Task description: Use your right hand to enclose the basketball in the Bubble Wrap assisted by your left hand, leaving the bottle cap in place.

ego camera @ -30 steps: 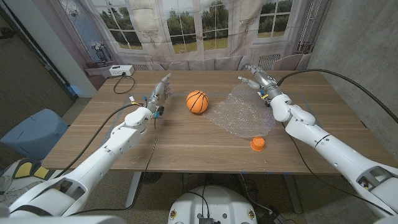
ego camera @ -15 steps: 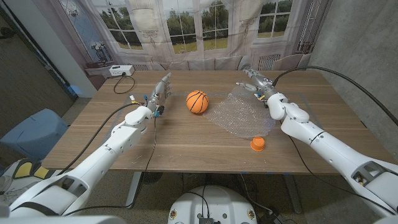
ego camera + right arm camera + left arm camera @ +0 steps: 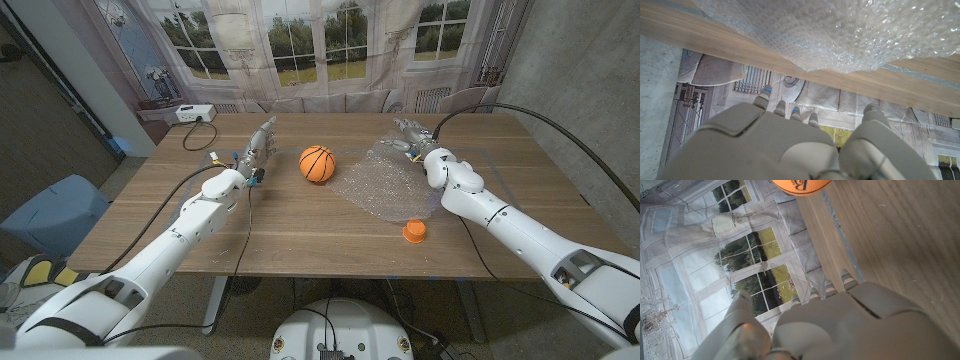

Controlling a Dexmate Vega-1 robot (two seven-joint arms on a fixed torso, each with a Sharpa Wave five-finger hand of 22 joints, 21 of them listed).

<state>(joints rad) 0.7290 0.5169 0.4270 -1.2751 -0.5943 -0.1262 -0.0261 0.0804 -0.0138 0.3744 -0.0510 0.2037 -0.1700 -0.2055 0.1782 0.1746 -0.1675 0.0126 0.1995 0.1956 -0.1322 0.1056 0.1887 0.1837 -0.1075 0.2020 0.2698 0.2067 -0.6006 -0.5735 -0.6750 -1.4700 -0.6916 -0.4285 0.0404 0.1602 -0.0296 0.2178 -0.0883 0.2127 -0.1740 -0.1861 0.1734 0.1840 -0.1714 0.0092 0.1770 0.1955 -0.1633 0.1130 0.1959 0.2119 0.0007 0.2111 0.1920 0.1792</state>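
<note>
Both arms reach forward, left hand [image 3: 259, 148] and right hand [image 3: 410, 135] empty.

The right hand [image 3: 409, 134] swings in over the far edge of the Bubble Wrap [image 3: 390, 180], its forearm now drawn closer toward the table's middle.
</note>
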